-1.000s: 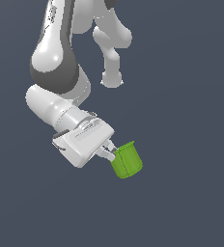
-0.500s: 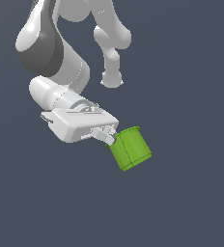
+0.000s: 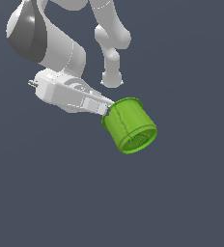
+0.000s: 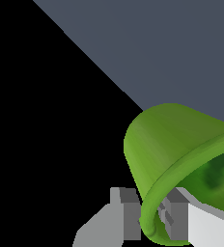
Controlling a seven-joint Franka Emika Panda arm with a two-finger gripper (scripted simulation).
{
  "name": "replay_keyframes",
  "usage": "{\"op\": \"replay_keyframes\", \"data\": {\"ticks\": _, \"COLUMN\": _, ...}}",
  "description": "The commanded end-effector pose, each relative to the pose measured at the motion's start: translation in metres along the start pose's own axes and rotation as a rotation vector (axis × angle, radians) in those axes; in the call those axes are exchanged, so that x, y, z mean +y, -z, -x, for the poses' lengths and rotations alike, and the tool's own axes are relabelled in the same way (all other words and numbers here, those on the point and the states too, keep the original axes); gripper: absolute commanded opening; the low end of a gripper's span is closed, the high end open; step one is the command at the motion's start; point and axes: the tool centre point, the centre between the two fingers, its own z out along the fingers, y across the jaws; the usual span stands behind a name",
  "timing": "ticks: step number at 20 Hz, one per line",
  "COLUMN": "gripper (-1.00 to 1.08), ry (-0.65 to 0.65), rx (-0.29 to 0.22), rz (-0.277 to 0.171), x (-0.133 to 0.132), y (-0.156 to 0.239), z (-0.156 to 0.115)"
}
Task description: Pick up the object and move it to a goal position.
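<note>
1. Cup [image 3: 130, 125]: we are looking at a small bright green round cup hanging in mid-air against a plain dark grey-blue backdrop; nothing is touching it except the gripper.
2. We are seeing the white Franka arm [image 3: 46, 41] reaching down from the top of the exterior view, its wrist lying nearly level and pointing toward the exterior view's right.
3. The gripper [image 3: 106, 110] is clamping the cup at its thick rim, on the side facing the exterior view's left; we are making out only a short grey fingertip [image 3: 103, 110] pressed against the green wall there.
4. In the wrist view the cup [image 4: 167, 144] is filling the lower part of the picture; one finger [image 4: 126, 214] is sitting outside the wall and another [image 4: 179, 214] inside the darker green hollow, so the rim is being pinched between them.
5. The cup is tilting well off upright; in the exterior view its ribbed round underside is facing down and toward the exterior view's right, while its mouth is turning toward the gripper.
6. A black area is covering much of the wrist view beside the cup; we cannot tell what it is.
</note>
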Motion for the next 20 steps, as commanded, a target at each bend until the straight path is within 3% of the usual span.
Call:
{"op": "replay_keyframes", "data": {"ticks": 1, "gripper": -1.00, "ry": 0.018, "rx": -0.037, "rz": -0.059, "x": -0.012, "y": 0.004, "z": 0.016}}
{"op": "replay_keyframes", "data": {"ticks": 11, "gripper": -1.00, "ry": 0.065, "rx": -0.162, "rz": -0.248, "x": -0.043, "y": 0.029, "z": 0.067}}
{"op": "replay_keyframes", "data": {"ticks": 20, "gripper": -1.00, "ry": 0.081, "rx": -0.215, "rz": -0.323, "x": -0.052, "y": 0.042, "z": 0.087}}
